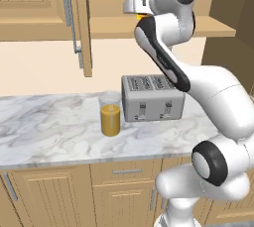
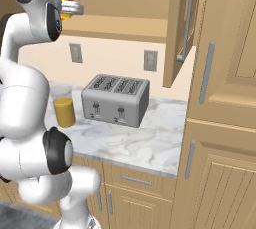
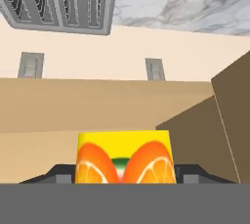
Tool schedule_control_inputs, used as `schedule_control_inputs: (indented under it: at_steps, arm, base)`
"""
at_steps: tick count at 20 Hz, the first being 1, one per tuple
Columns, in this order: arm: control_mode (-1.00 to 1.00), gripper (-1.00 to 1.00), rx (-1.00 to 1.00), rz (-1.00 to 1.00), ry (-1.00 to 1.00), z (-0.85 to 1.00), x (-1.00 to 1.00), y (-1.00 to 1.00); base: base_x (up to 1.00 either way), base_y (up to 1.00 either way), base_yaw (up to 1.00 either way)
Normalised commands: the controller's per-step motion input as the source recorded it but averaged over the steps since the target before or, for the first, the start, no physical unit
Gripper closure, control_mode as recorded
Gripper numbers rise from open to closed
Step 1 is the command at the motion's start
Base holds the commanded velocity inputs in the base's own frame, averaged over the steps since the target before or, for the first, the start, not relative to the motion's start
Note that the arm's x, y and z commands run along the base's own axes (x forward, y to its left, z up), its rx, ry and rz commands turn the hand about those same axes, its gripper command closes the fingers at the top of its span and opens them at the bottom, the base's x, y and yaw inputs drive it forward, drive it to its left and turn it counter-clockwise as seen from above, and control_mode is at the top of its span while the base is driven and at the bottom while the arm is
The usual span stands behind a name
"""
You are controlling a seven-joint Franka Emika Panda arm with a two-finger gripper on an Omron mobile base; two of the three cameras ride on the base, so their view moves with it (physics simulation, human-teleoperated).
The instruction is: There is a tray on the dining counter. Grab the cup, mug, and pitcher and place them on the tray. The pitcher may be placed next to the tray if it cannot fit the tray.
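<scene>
Cup: You see the tall yellow cup [image 3: 124,157], with its orange citrus fruit picture, up at shelf height, between the tips of the end effector [image 3: 124,178].
End effector: The two dark fingers [image 3: 61,174] sit flush against the cup's sides, so it is closed around the cup. You cannot tell whether the cup's base rests on the shelf [image 1: 208,27].
Pitcher: The clear glass pitcher [image 1: 110,117] stands upright on the surface [image 1: 49,127], well below the end effector. Orange juice fills its lower half.
Toaster: A boxy brushed-metal four-slot toaster [image 1: 153,99] stands just beside the pitcher, also far beneath the end effector.
Materials: The surface is white-grey veined marble over tan panelled wooden cabinets. The wall is pale cream with two grey outlet plates [image 2: 150,60].
Edges: An upper cabinet door [image 1: 84,23] stands open, well off to one side of the end effector. A brown cabinet wall [image 3: 234,125] rises close beside the cup.
Open room: Bare marble stretches along the surface away from the pitcher, on the side opposite the toaster.
</scene>
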Motion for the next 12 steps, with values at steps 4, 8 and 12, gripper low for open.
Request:
schedule_control_inputs:
  at_steps: [4, 8, 12]
  arm:
    - [-1.00, 1.00, 0.00, 0.00, 0.01, -0.15, -1.00, -0.29]
    - [-1.00, 1.00, 0.00, 0.00, -0.04, -0.38, -1.00, -0.32]
    - [-1.00, 1.00, -0.01, 0.00, -0.05, -0.48, -1.00, -0.33]
  base:
    - [0.00, 0.00, 0.00]
    - [0.00, 0.00, 0.00]
    - [0.00, 0.00, 0.00]
